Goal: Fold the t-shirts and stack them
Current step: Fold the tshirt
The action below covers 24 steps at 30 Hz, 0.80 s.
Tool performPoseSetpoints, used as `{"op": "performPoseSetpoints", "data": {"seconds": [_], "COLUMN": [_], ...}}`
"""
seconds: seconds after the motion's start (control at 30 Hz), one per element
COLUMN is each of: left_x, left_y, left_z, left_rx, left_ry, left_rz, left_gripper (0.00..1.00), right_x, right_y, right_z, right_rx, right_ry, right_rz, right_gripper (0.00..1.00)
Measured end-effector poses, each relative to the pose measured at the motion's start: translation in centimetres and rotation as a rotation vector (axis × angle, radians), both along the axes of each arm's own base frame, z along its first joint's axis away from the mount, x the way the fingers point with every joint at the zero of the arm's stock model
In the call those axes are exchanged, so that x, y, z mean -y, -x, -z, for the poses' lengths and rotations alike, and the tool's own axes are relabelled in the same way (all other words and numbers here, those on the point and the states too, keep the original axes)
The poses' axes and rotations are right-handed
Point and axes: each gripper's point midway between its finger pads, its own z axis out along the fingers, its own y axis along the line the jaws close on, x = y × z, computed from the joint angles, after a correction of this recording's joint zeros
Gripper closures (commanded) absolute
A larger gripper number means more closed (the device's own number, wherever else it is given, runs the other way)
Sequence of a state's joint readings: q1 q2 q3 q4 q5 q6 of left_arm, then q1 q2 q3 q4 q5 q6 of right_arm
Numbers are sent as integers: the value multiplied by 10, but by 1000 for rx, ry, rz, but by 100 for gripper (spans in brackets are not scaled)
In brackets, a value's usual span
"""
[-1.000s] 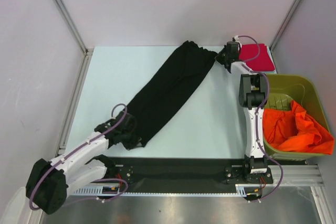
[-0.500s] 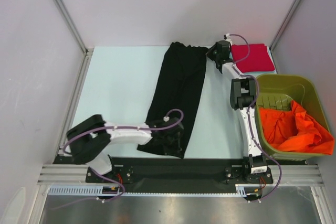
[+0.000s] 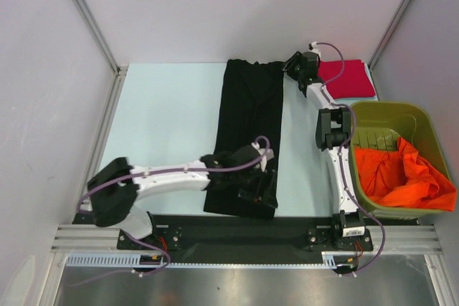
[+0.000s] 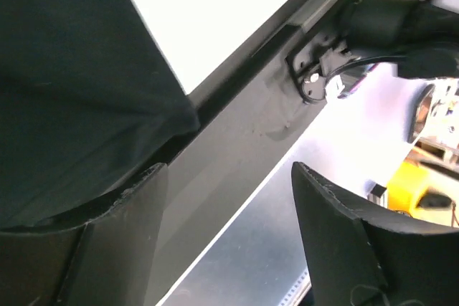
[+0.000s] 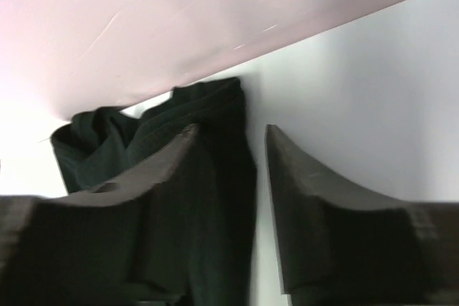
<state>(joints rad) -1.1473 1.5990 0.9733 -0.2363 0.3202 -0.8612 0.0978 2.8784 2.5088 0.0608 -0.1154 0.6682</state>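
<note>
Left end effector (image 4: 229, 180) agape beside long, soft black t-shirt (image 3: 247, 120).

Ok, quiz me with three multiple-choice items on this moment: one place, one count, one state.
1. Where is the crumpled orange cloth t-shirt? A on the table; B in the olive-green plastic bin; C in a claw.
2. How many t-shirts show? A one; B two; C three.
3. The left claw is: A open; B shut on cloth; C out of view.
Answers: B, it lies inside the bin's walls; C, the orange one, a folded red one and the long black one; A, its fingers stand apart with nothing between.
</note>
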Motion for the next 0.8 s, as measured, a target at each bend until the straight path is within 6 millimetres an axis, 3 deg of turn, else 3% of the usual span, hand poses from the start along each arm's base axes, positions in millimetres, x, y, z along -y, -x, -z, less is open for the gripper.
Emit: {"op": "performPoseSetpoints", "data": {"seconds": [0.1, 0.2, 0.27, 0.37, 0.43, 0.5, 0.63, 0.8], "left_x": [-25, -70, -111, -159, -181, -191, -195, -207], "left_y": [-28, -90, -141, -191, -211, -220, -216, -176], "left_z": [-33, -74, -93, -99, -90, -78, -53, 1], "left_rx": [71, 188, 274, 328, 327, 310, 251, 118], "left_ry": [36, 91, 109, 89, 60, 27, -12, -72], "left_rz": [-45, -191, -331, -486, -548, -565, -551, -542], "left_gripper": [23, 23, 23, 25, 25, 25, 24, 28], "right_x": [17, 33, 40, 40, 32, 22, -2, -25], "right_y": [4, 11, 17, 23, 26, 31, 41, 58], "right_z": [-3, -4, -5, -6, -6, -4, -1, -2], "right_rx": [-28, -68, -84, -95, -96, -105, -122, -167], "right_ry": [31, 56, 63, 60, 48, 39, 43, 67], "right_rz": [0, -16, -34, -73, -112, -154, -231, -286], "right_gripper": [47, 45, 46, 49, 50, 49, 46, 38]}}
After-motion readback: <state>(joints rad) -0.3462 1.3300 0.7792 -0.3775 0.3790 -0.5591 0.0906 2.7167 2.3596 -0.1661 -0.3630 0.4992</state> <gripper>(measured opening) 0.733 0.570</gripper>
